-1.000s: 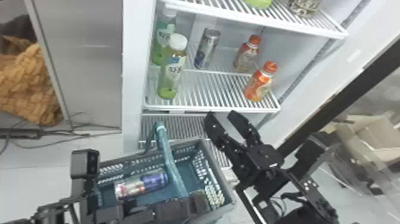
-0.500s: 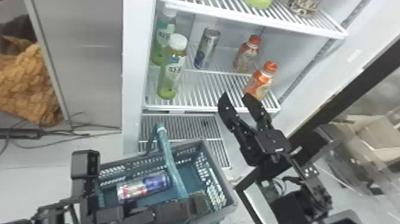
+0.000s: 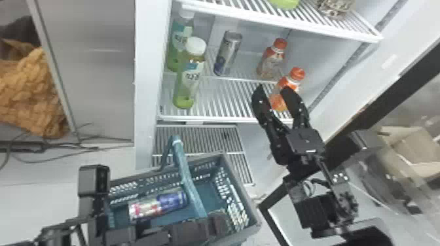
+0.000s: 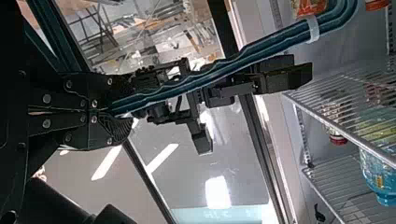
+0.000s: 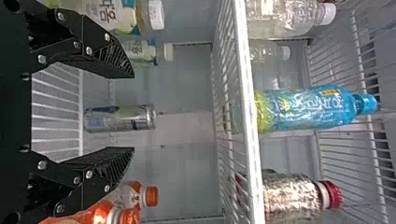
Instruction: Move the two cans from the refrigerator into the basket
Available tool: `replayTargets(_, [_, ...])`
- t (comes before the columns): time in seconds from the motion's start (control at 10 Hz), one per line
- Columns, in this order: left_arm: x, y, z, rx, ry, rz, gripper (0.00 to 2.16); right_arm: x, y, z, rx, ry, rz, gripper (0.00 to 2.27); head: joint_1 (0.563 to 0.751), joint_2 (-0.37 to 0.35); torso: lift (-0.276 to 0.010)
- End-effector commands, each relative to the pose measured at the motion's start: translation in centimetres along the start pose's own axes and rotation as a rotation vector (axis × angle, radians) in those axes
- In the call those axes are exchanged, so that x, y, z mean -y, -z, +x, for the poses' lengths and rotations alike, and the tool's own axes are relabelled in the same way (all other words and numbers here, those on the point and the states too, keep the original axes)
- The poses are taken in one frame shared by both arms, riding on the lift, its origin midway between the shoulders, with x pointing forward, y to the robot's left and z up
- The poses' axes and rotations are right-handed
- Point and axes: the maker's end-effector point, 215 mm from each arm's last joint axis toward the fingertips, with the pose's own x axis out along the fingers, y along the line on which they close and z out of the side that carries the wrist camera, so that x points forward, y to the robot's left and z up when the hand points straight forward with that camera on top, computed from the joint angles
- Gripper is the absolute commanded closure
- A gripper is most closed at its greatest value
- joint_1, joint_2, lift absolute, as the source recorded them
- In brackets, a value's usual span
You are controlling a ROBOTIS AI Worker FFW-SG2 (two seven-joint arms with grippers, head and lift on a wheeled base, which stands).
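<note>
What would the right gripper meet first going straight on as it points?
Probably the silver can standing on the shelf: in the right wrist view it shows between the right gripper's open fingers. The depth between them is unclear.

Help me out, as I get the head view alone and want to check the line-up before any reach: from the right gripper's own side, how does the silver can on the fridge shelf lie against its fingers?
Observer: In the right wrist view, the silver can appears between the two open fingers of the right gripper, ungripped.

Operator: And the left gripper? Its fingers are hard for me to make out.

Observer: The left wrist view shows them shut on the basket's handle, one on each side.

Operator: What stands on the shelf above the can?

Observer: Among other bottles, one in a blue wrap with a blue cap.
</note>
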Motion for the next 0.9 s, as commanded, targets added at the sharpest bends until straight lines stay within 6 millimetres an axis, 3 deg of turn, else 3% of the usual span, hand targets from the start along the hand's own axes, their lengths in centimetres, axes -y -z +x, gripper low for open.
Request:
replayTargets(0.0, [-0.1,0.0,0.0,0.0,-0.003,0.001,1.16,0.5,0.0,0.6,0.027,0.012,-0.001,0.51,0.695,-0.35,-0.276])
replayTargets(0.5, [-0.1,0.0,0.0,0.0,-0.002,-0.001,1.16,0.8,1.9,2.7,0.053,0.029,0.021,0.49,0.695,-0.35,-0.276])
replayTargets(0.8, [-0.2,-0.1,0.0,0.002,-0.004,0.0,1.16,1.3,3.3,3.9,0.035,0.031,0.02,0.33,0.695,-0.35,-0.276])
